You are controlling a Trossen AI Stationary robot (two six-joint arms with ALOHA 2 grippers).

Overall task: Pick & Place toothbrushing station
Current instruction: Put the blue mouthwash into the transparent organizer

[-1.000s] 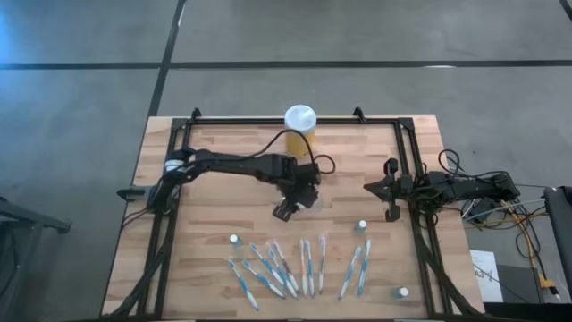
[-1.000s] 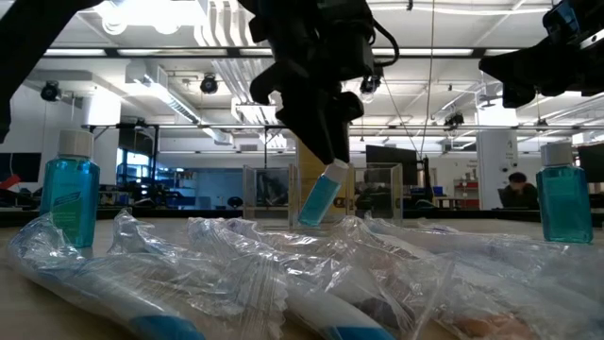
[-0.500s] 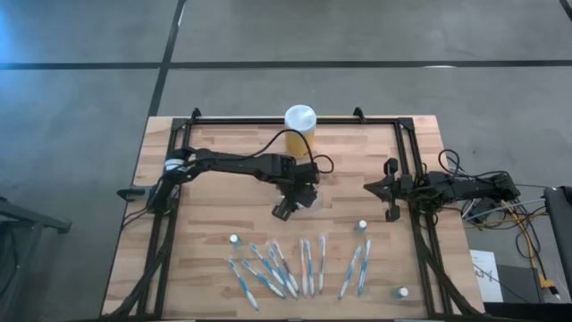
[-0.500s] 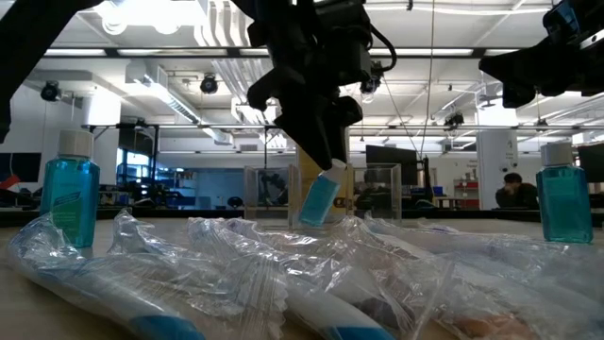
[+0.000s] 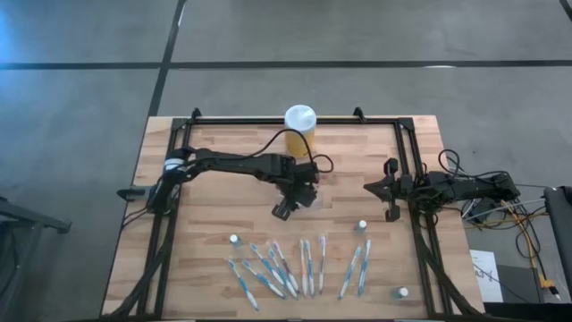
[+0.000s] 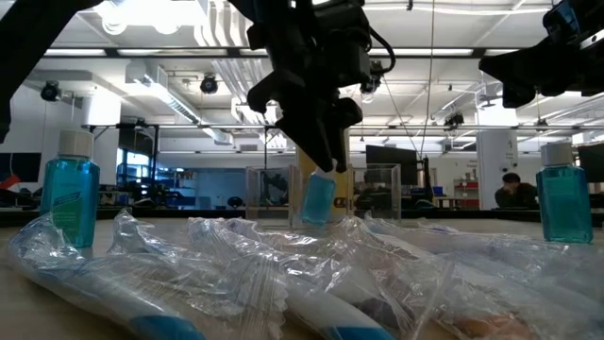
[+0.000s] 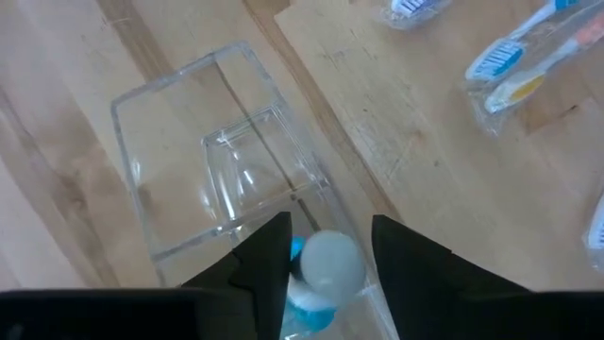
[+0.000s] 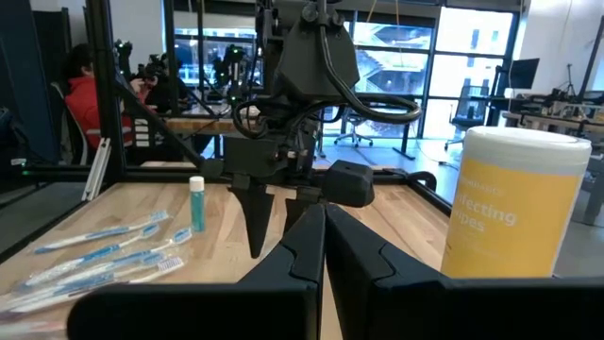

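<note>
1. We see our left gripper [image 7: 328, 260] over the clear holder [image 7: 222, 179], fingers [image 7: 269, 255] apart, flanking a white-capped tube [image 7: 326, 264] standing in the holder's near compartment.
2. Our right gripper [image 5: 386, 190] waits at the table [image 5: 214, 215] edge, fingers together.

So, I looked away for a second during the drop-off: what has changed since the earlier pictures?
The small blue bottle under the left gripper has gone from leaning to standing upright in the clear holder, and the gripper's fingers flank its white cap closely. The right gripper has stayed shut at the table's right edge. The toothbrushes, other bottles and yellow jar have not moved.
</note>
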